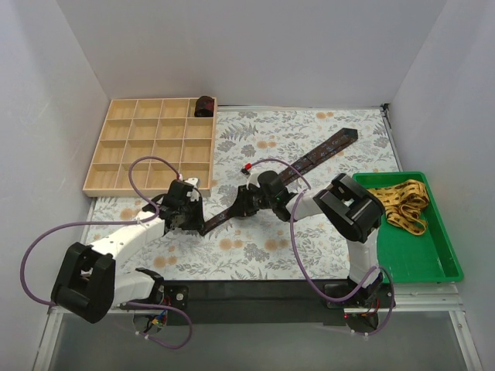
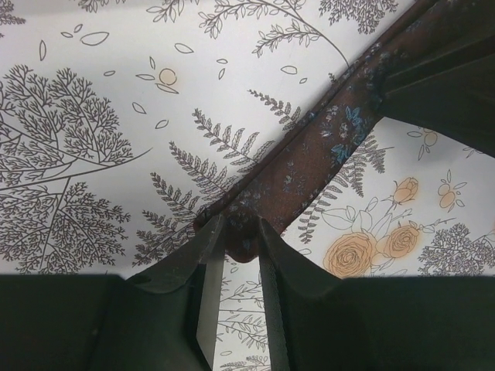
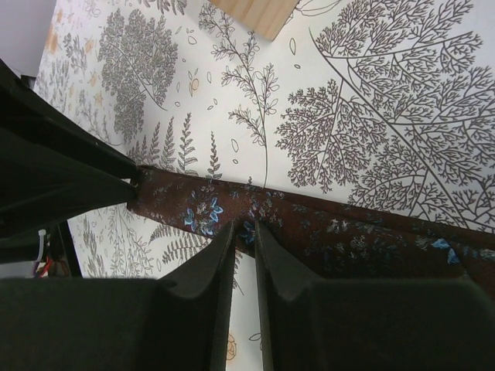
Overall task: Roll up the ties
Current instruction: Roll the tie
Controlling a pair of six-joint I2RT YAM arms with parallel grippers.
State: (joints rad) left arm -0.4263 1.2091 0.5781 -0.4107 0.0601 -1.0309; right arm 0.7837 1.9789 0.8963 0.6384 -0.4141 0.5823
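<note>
On the floral mat point(image 1: 325, 239): dark maroon tie point(image 1: 309, 160), blue-flecked, running 8 to 2 o'clock. 8 o'clock end between left gripper's part-open fingers; mid-length edge pinched in right gripper point(image 3: 245, 228).

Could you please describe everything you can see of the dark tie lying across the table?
The dark tie is a long, narrow strip of maroon-black fabric with small blue floral specks. It lies unrolled, diagonally across the floral tablecloth, its wide tip toward the far right. The left gripper is part open at its narrow near end; the right gripper pinches it just beyond.
</note>
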